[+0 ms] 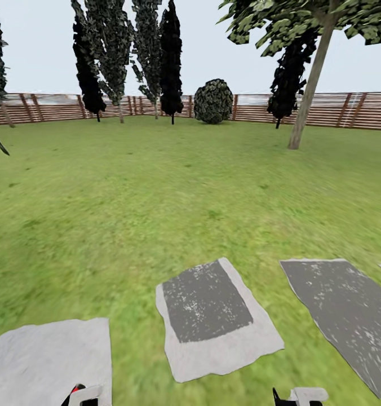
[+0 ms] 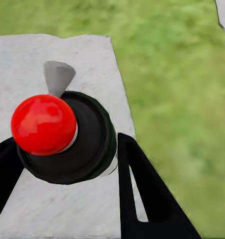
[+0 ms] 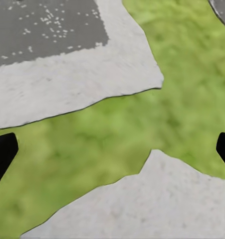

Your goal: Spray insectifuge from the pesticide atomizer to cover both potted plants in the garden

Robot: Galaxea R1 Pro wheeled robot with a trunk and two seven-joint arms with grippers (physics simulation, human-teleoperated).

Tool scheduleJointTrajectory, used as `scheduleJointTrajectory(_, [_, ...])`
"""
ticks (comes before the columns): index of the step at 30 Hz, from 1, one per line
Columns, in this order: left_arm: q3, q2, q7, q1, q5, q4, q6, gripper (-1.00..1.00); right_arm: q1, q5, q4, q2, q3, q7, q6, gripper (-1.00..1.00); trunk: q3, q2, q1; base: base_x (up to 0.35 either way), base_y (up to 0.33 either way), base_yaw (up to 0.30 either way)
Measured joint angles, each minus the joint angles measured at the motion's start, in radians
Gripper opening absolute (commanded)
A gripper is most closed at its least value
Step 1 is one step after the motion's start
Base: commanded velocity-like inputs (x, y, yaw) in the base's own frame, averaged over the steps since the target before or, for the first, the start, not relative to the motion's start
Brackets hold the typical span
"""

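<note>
Garden lawn (image 1: 156,197) with stepping stones, seen on the move.

At the left, the left gripper (image 2: 65,149) is clamped on the pesticide atomizer (image 2: 72,144), a dark round bottle with a red ball cap (image 2: 42,123) and a grey spout (image 2: 57,75), its black fingers (image 2: 142,189) against the bottle's sides, above a pale stepping stone (image 1: 49,355). A dark-centred stone (image 1: 213,321) lies in the middle. At the right, the right gripper (image 3: 112,149) hangs over grass between two stones with jaws wide apart. A brown slatted fence (image 1: 326,110), trees and a round bush (image 1: 213,101) stand far behind.
</note>
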Motion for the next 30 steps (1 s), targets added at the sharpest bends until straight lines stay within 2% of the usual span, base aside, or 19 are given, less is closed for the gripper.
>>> scheduleJointTrajectory(6, [0.001,0.001,0.0,0.0,0.0,0.0,0.0,-1.0,0.0,0.0,0.0,0.0,0.0,0.0,0.0,1.0,0.0,0.0,0.0,-0.034,0.0,0.278])
scheduleJointTrajectory(14, [0.002,0.001,0.0,0.001,0.0,0.0,0.0,-1.0,0.0,0.0,0.0,0.0,0.0,0.0,0.0,1.0,0.0,0.0,0.001,-0.288,0.027,0.279])
scheduleJointTrajectory(30, [0.002,0.001,0.001,0.001,0.0,0.0,0.0,-1.0,0.0,0.0,0.0,0.0,0.0,0.0,0.0,1.0,0.0,0.0,0.0,-0.276,0.208,0.279])
